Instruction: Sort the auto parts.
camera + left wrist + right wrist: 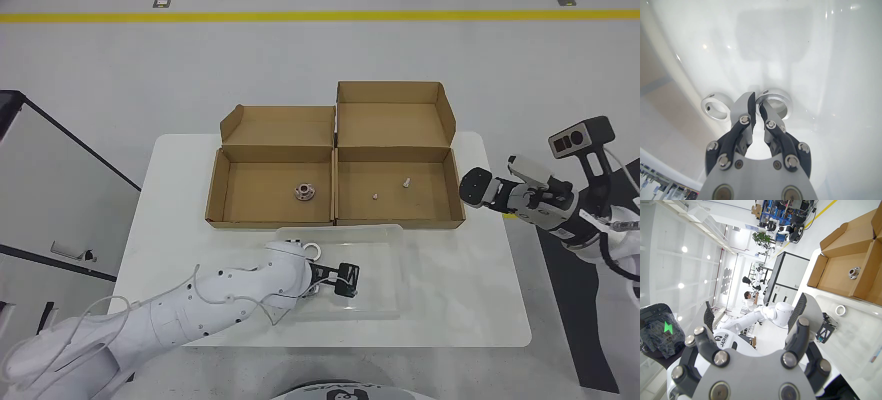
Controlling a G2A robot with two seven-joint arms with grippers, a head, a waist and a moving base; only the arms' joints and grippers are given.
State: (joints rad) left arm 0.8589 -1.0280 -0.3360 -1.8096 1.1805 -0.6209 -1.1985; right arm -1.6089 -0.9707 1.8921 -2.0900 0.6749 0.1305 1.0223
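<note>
Two silver ring collars lie in a clear plastic tray (385,235). My left gripper (757,102) is down in the tray (810,56), shut on the wall of one ring collar (780,100), one finger inside the ring and one outside. The other ring collar (716,108) lies free beside it. From above, the left gripper (347,282) sits mid-tray with the free ring (312,250) near its wrist. My right gripper (753,313) is open and holds nothing; it hovers off the table's right side (466,187).
Two open cardboard boxes stand behind the tray. The left box (225,190) holds a flanged metal part (302,189); the right box (440,190) holds two small bolts (375,196) (407,183). A light grey cabinet (40,170) stands left of the table.
</note>
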